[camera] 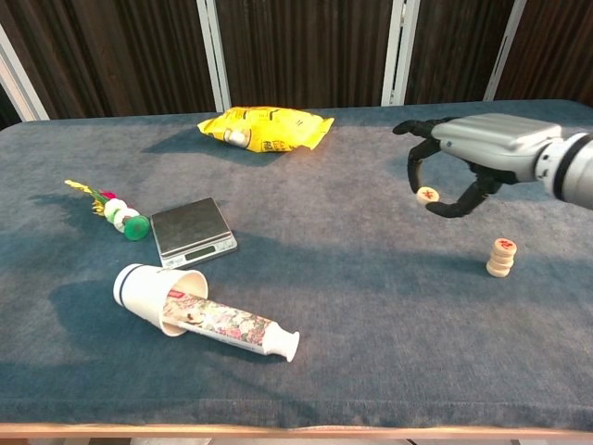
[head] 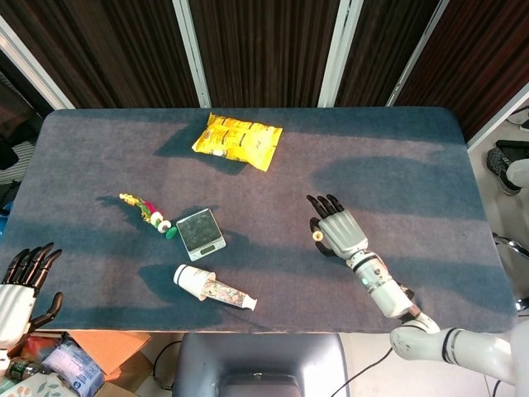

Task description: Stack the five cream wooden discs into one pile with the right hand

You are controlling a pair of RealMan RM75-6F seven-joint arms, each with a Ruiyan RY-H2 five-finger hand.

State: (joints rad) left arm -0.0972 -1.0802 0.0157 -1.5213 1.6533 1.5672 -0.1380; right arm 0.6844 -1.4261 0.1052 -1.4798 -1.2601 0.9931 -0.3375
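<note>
The left hand (head: 18,289) hangs off the tabletop's (camera: 371,306) near edge, fingers released and holding nothing. Taking the pile of cream discs (camera: 501,258) as landmark, the right hand (camera: 463,162) hovers above the tabletop, up and left of it, fingers pinching one disc (camera: 427,195).

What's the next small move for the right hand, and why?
Probably carry the disc right and toward the robot until it hangs over the pile. The right hand pinches it well above the cloth, and the pile stands apart from it, nearer the table's front edge.
</note>
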